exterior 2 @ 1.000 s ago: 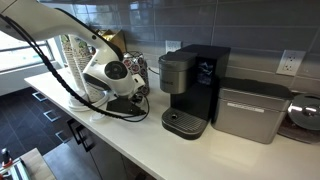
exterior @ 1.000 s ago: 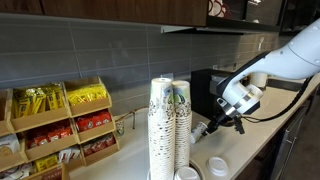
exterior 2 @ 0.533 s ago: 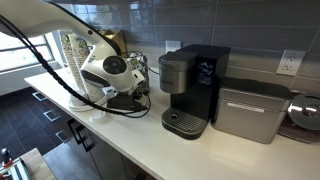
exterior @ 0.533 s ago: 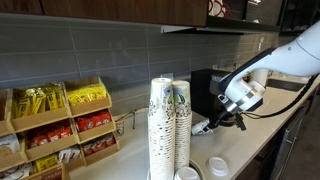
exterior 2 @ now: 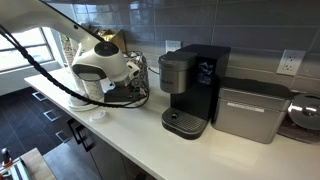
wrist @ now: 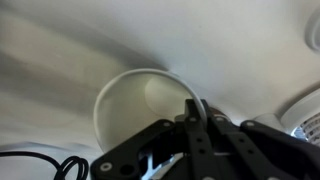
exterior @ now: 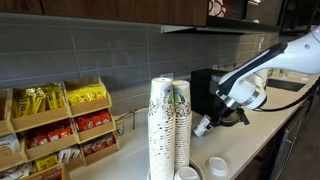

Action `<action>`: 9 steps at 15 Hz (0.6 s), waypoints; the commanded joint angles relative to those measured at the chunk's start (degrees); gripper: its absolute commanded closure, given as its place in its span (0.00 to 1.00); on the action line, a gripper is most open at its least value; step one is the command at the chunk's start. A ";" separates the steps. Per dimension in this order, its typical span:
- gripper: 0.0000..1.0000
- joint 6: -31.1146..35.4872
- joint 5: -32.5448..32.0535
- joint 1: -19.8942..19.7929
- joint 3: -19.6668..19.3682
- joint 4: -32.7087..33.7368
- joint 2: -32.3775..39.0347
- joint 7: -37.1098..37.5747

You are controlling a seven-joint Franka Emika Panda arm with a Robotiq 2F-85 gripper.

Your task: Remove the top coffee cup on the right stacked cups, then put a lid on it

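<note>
My gripper (wrist: 195,112) is shut on the rim of the top coffee cup (wrist: 135,105), whose open mouth faces the wrist camera. In an exterior view the gripper (exterior: 207,123) holds the small cup (exterior: 201,128) above the counter, beside the right stacked cups (exterior: 181,125) with the green emblem. The twin column (exterior: 160,125) stands against it. A white lid (exterior: 217,165) lies on the counter below the gripper, and another lid (exterior: 188,174) lies at the stack's foot. In the other exterior view the arm (exterior 2: 100,65) hides the stacks.
A black coffee machine (exterior 2: 190,85) (exterior: 203,88) stands on the white counter (exterior 2: 150,150), and it also shows behind the gripper. A silver appliance (exterior 2: 250,110) stands next to it. Wooden snack racks (exterior: 60,120) stand beyond the stacks.
The arm has shifted and the wrist has turned, now holding the cup by its rim. The stacks and lids have not moved.
</note>
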 commanded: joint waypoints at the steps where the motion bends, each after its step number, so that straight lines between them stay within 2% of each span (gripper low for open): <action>1: 0.91 6.82 -15.58 -1.29 2.70 -4.65 -3.19 11.70; 2: 0.92 9.32 -20.16 -1.53 3.23 -5.61 -2.62 14.88; 3: 0.91 11.80 -24.86 -4.04 5.77 -6.63 -1.76 18.56; 5: 0.92 12.87 -34.17 -7.58 8.39 -8.24 -1.65 25.19; 7: 0.91 11.63 -43.60 -12.05 11.15 -9.40 -3.24 31.93; 9: 0.91 8.46 -52.87 -14.21 12.30 -9.20 -6.44 39.29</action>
